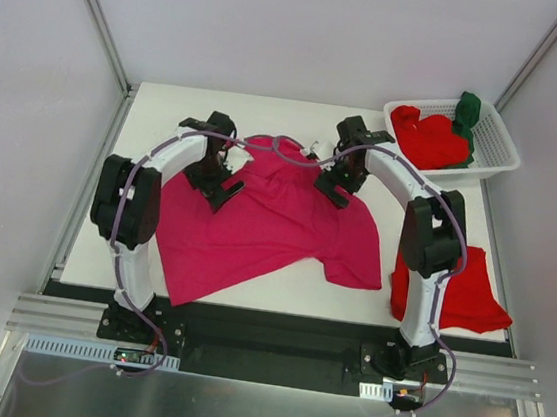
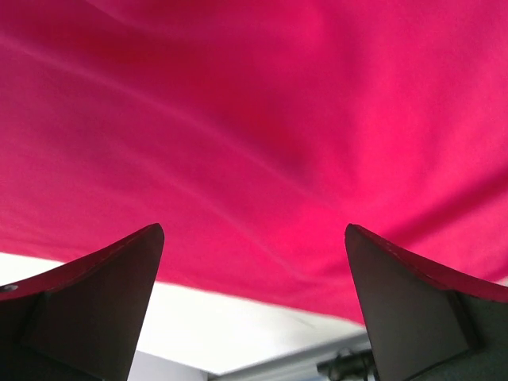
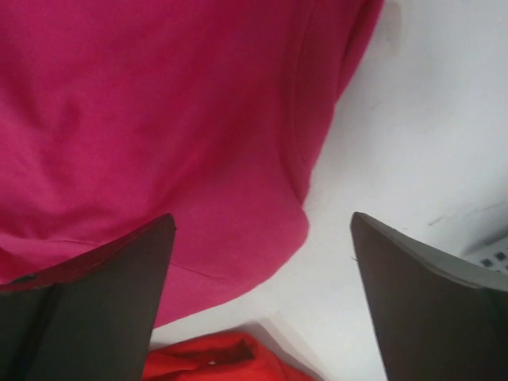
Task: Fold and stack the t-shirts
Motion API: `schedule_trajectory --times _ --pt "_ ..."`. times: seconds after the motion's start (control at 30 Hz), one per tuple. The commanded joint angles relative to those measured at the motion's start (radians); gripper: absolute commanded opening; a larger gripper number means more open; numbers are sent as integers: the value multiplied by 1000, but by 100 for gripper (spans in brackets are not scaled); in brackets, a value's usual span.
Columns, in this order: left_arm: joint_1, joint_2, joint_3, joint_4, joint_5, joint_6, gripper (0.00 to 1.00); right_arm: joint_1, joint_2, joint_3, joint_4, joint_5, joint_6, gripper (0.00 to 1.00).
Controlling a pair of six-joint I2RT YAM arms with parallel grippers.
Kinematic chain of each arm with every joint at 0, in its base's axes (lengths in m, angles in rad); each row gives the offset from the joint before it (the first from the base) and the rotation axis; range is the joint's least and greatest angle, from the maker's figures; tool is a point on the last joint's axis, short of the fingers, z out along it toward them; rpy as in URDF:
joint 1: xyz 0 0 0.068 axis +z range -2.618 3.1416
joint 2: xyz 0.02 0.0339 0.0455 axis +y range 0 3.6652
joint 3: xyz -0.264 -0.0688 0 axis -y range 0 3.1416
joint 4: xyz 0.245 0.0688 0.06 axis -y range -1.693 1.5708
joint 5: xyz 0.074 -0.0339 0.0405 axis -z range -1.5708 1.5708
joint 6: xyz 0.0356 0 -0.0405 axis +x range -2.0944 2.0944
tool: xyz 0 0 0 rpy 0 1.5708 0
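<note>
My left claw [image 2: 254, 230] hangs spread wide, gripping nothing, over the magenta t-shirt [image 1: 256, 231], which lies rumpled and unfolded mid-worktop [image 1: 154, 104]. My right claw [image 3: 262, 218], equally wide and empty, hovers above the shirt's right edge. Farther right, one red t-shirt [image 1: 465, 295] sits by the near edge, apparently folded and, I judge, the only one done. More red shirts [image 1: 427, 140] and a dark green shirt [image 1: 468, 111] wait in the white basket [image 1: 501, 153].
</note>
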Motion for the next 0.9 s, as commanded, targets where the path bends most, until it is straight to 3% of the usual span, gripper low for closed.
schedule_trajectory --times 0.0,0.37,0.87 --pt "65 101 158 7 -62 -70 99 -1 -21 -7 -5 -73 -18 96" --pt "119 267 171 53 -125 -33 99 2 -79 -180 -77 -70 -36 96" --pt "280 244 160 84 -199 105 99 11 -173 -305 -177 -81 -30 96"
